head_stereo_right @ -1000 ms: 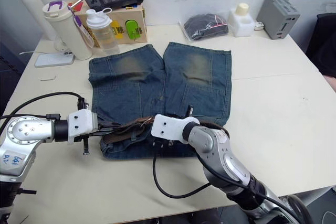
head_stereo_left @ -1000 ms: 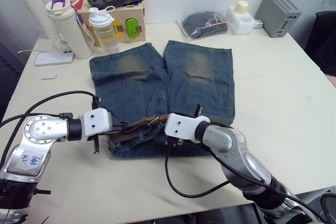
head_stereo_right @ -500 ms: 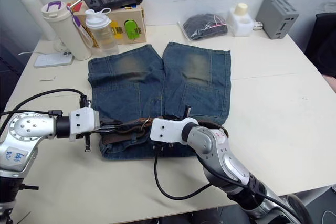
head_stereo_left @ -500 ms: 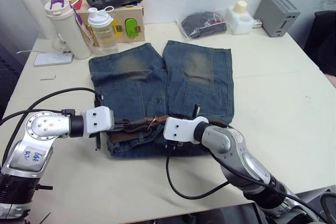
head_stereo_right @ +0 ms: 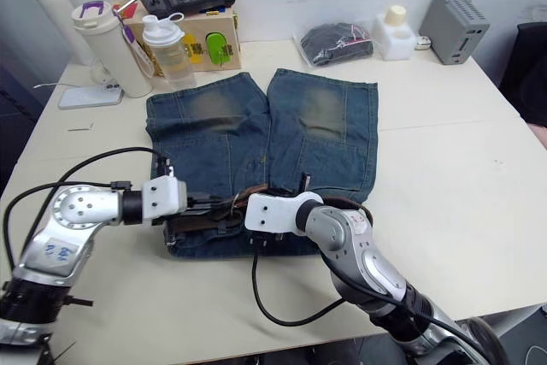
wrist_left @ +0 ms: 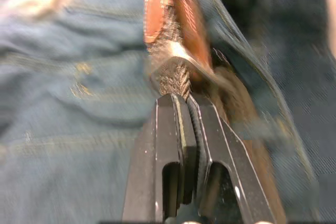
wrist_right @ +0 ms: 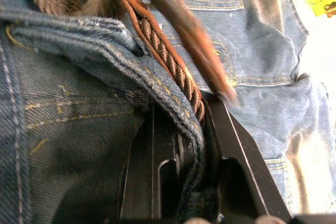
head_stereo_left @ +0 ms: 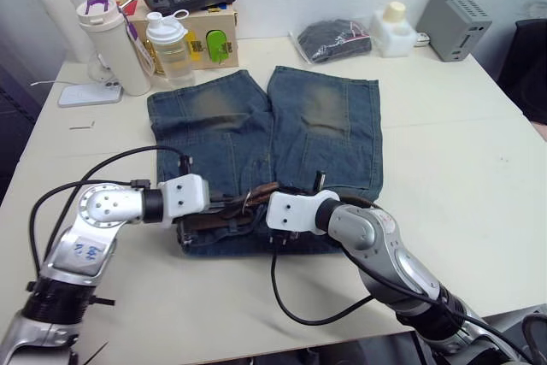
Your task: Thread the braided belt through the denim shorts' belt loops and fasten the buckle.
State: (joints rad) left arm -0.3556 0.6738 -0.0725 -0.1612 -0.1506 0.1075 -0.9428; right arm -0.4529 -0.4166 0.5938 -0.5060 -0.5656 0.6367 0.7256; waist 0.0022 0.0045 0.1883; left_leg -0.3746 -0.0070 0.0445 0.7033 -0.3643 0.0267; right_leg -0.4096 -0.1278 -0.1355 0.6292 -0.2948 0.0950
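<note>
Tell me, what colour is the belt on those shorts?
The braided belt is dark brown with reddish-brown leather edging, clearest in the right wrist view.

Even, soft light falls from above on the pale desk (head_stereo_left: 479,168), with faint shadows under both arms. Head views are sharp; no glare. The left wrist view is smeared by motion blur across the braided belt (wrist_left: 173,72); the right wrist view blurs only at one strap

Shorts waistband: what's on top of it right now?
The belt lies along the waistband of the shorts, pinched by the left gripper. The right gripper clamps the denim edge beside it. A belt loop shows between the grippers.
</note>
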